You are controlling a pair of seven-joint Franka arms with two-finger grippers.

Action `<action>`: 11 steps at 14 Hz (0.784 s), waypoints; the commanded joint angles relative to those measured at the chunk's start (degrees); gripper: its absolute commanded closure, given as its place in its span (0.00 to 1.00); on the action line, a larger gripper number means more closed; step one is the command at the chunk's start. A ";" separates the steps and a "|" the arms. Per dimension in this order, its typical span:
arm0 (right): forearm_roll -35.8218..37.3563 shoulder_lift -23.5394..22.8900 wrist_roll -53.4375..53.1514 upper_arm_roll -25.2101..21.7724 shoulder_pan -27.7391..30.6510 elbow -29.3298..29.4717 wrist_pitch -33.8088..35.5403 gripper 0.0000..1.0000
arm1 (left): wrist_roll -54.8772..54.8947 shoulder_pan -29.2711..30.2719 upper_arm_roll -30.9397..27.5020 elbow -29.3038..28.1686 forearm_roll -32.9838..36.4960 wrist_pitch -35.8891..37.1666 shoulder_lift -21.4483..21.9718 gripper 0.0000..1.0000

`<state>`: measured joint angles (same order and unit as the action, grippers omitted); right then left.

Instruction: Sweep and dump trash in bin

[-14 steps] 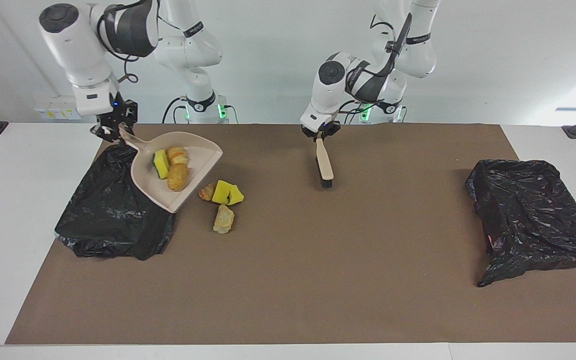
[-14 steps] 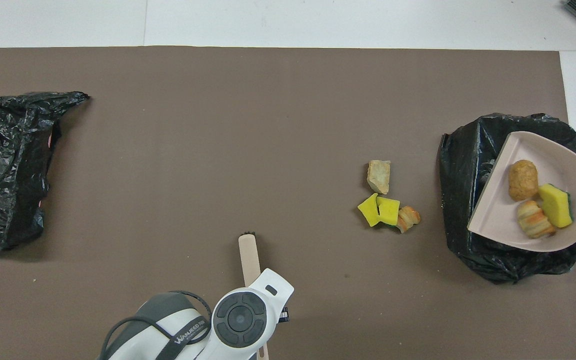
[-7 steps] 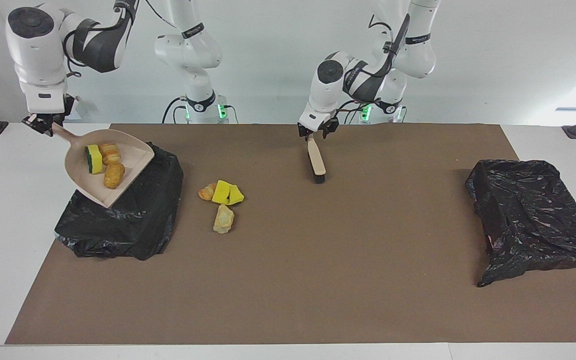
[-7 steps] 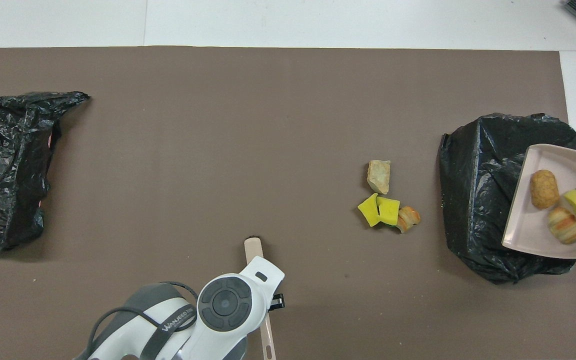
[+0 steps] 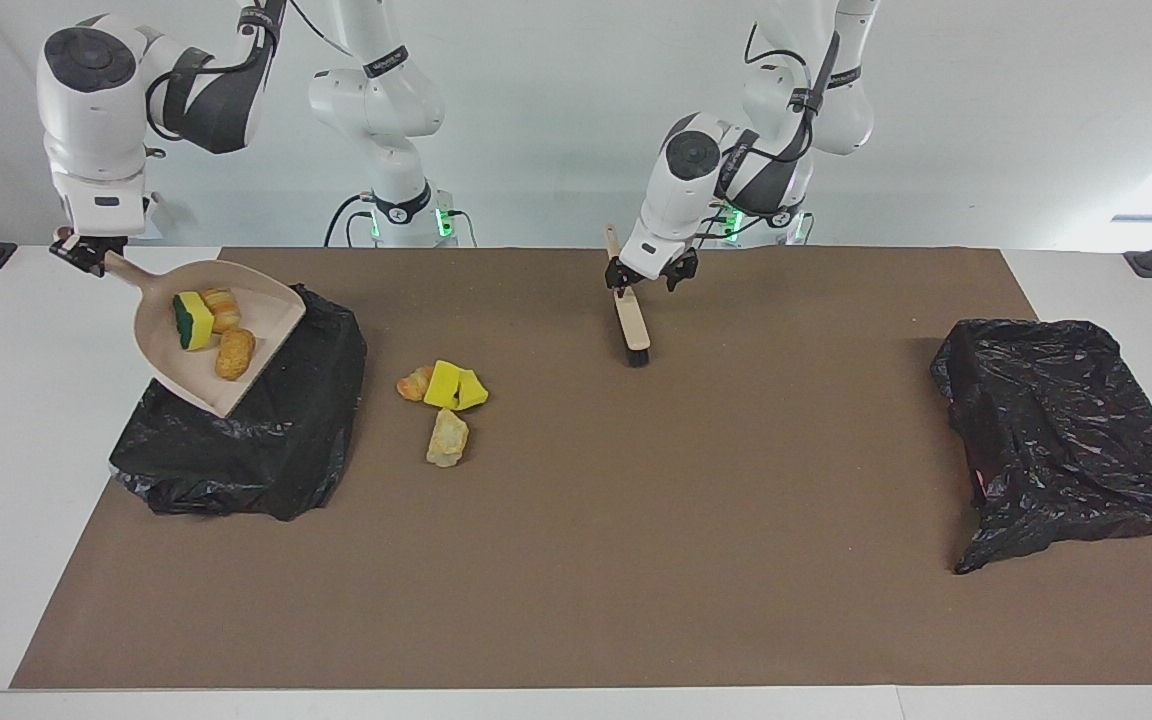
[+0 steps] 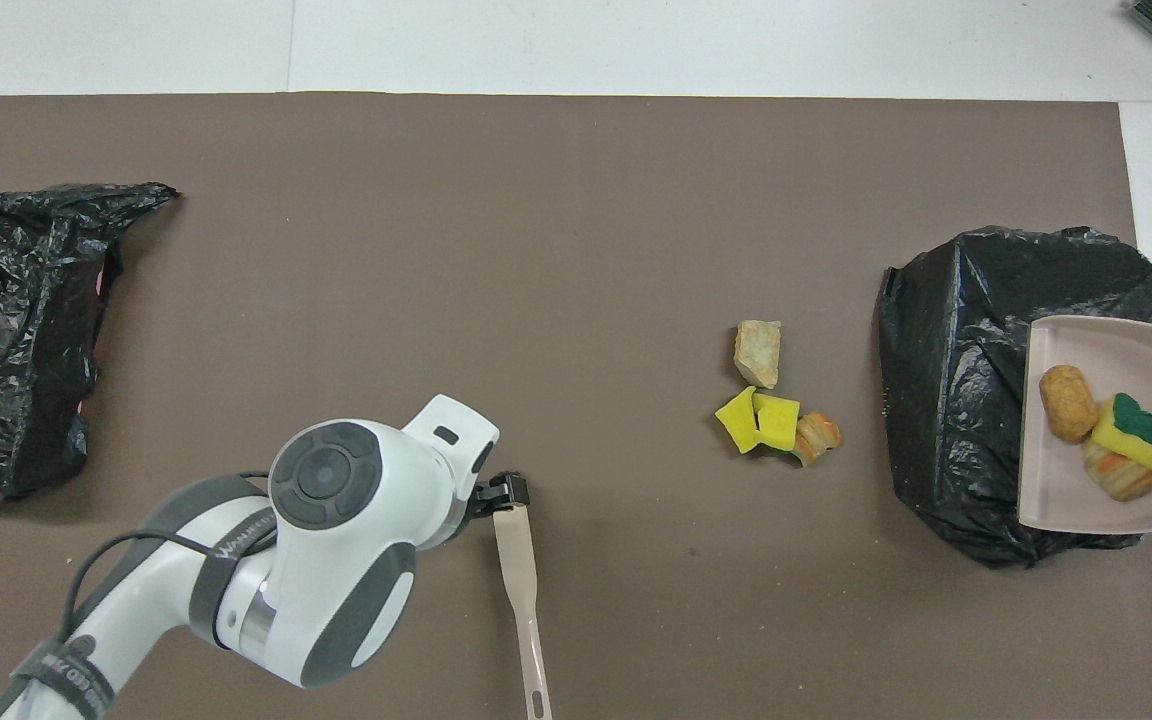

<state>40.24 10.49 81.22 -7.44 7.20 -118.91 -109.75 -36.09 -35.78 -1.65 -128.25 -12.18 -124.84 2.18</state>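
My right gripper [image 5: 86,253] is shut on the handle of the beige dustpan [image 5: 171,365], held tilted over the black-bagged bin [image 5: 266,440]. In the pan [image 6: 1061,495] lie three pieces of trash [image 5: 216,328]: a yellow sponge and two bread chunks. More trash [image 5: 443,386] sits on the mat beside the bin, with another chunk [image 5: 447,438] just farther from the robots. My left gripper [image 5: 652,275] hangs open over the brush [image 5: 633,322], whose bristles rest on the mat. Seen from overhead, that gripper [image 6: 503,492] is at the head end of the brush [image 6: 518,560].
A second black bag [image 5: 1066,430] lies crumpled at the left arm's end of the brown mat [image 5: 696,520]. The loose trash [image 6: 771,420] lies between the brush and the bin [image 6: 956,380]. White table borders the mat.
The left gripper has opened and let go of the brush. The right arm has carried the loaded dustpan a little farther toward the bin's outer side.
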 commanded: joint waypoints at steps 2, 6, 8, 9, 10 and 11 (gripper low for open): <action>3.27 0.06 2.80 0.58 -0.69 0.16 0.06 1.00 | 7.59 8.07 0.42 7.12 4.15 1.70 -3.93 0.00; 8.35 -0.11 5.88 0.58 -1.83 0.43 0.15 1.00 | 18.84 15.90 0.33 14.50 5.67 5.81 -7.62 0.00; 9.33 -0.03 5.88 0.67 -2.45 0.43 0.59 1.00 | 22.89 19.07 0.33 18.37 6.02 9.07 -8.33 0.00; 10.20 -0.11 5.88 0.67 -2.89 0.43 0.94 1.00 | 24.73 21.26 0.33 19.86 6.02 10.22 -8.16 0.00; 10.39 -0.11 5.88 0.67 -3.33 0.43 1.12 1.00 | 26.75 22.84 0.33 21.53 6.02 12.49 -7.98 0.00; 10.82 -0.03 5.97 0.67 -3.77 0.43 1.21 1.00 | 29.73 24.34 0.25 23.73 6.11 15.56 -7.63 0.00</action>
<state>48.99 10.43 85.44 -6.92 4.02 -118.88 -109.47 -10.50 -14.41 -1.92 -109.57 -7.02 -114.94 -4.89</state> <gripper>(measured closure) 0.683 0.000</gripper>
